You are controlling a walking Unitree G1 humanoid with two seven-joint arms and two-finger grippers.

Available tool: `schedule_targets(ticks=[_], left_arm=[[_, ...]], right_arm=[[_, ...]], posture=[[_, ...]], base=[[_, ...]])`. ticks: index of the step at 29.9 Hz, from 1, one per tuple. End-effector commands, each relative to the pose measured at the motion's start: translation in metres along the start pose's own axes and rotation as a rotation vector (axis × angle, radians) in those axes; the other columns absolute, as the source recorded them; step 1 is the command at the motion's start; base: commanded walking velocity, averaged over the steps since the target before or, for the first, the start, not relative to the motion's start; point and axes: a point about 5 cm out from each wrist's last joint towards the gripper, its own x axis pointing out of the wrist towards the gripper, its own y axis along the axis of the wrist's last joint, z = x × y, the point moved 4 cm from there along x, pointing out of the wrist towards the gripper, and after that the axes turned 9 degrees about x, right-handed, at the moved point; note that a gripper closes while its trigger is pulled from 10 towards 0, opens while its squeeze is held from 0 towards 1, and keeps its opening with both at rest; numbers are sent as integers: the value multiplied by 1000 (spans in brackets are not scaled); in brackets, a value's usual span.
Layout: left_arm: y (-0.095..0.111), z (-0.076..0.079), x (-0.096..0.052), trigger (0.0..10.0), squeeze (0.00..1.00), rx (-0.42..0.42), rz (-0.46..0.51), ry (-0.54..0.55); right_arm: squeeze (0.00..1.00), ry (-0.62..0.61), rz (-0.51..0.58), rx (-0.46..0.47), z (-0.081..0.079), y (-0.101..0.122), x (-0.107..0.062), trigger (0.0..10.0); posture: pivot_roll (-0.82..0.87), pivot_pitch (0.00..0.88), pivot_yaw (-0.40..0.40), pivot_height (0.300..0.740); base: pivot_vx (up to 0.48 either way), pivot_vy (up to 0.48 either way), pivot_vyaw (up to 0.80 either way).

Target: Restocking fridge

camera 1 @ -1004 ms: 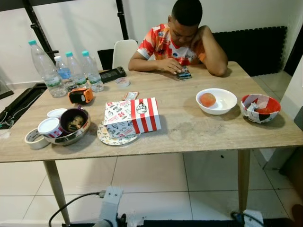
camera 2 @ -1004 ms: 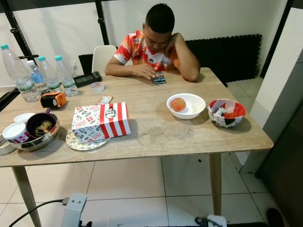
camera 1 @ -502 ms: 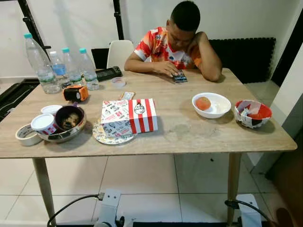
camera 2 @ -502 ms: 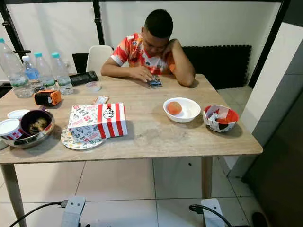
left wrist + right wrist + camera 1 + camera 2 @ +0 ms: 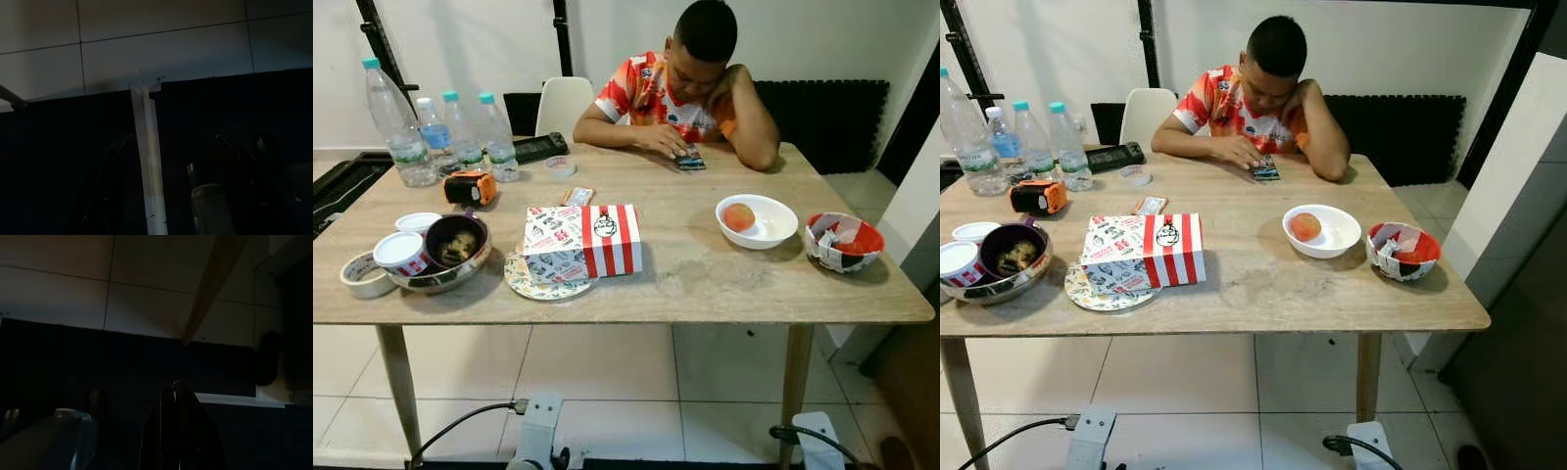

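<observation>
Several water bottles (image 5: 460, 125) with teal caps stand at the far left of a wooden table (image 5: 705, 284). A white bowl (image 5: 773, 232) to the right holds an orange fruit (image 5: 738, 216). A red-and-white striped carton (image 5: 582, 242) lies on a plate in the middle. Both arms hang low over the dark floor mat below the table. In the dim left wrist view my left gripper (image 5: 168, 144) has its fingers apart with nothing between them. In the right wrist view my right gripper (image 5: 175, 384) has its fingers meeting at a point.
A person (image 5: 690, 88) sits at the far side, leaning over a phone (image 5: 689, 158). A metal bowl (image 5: 440, 259) with small tubs, a tape roll (image 5: 362, 274) and an orange device (image 5: 470, 187) sit on the left, a red bowl (image 5: 842, 242) at the right. A cable (image 5: 460, 421) hangs from my arm above the tiled floor.
The head camera has shifted, so the table sits a little differently in the picture. Nothing on the table has moved and the person holds the same pose.
</observation>
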Motion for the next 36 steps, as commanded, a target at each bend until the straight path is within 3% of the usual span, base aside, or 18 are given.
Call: schedule_targets(ticks=[1,11,18,25,27,29,36], left_arm=[[-1,2,0,10000,0,13,-6,-2],[17,-5,2,10000,0,6,64,24],[19,-3,2,10000,0,-1,77,24],[22,3,2,10000,0,52,87,-8],[22,4,2,10000,0,50,86,-11],[20,0,2,10000,0,-2,84,19],[21,-2,1,10000,0,-3,89,17]], right_arm=[[0,-12,-4,12,3,-3,-1,10000],[0,-10,-3,7,2,0,0,10000],[0,-8,-1,4,1,2,0,10000],[0,-5,-2,5,0,2,1,10000],[0,-4,-3,6,-1,1,1,10000],[0,-2,-3,14,-4,1,1,10000],[0,1,-5,19,-6,0,1,10000]], posture=[[-82,3,1,740],[-79,1,-7,740],[-80,1,-10,740],[-81,12,-11,740],[-81,12,-11,740],[-78,17,-6,740],[-69,20,-4,740]], base=[[0,0,0],[0,0,0],[0,0,0],[0,-206,0],[0,-480,0],[0,0,0],[0,0,0]])
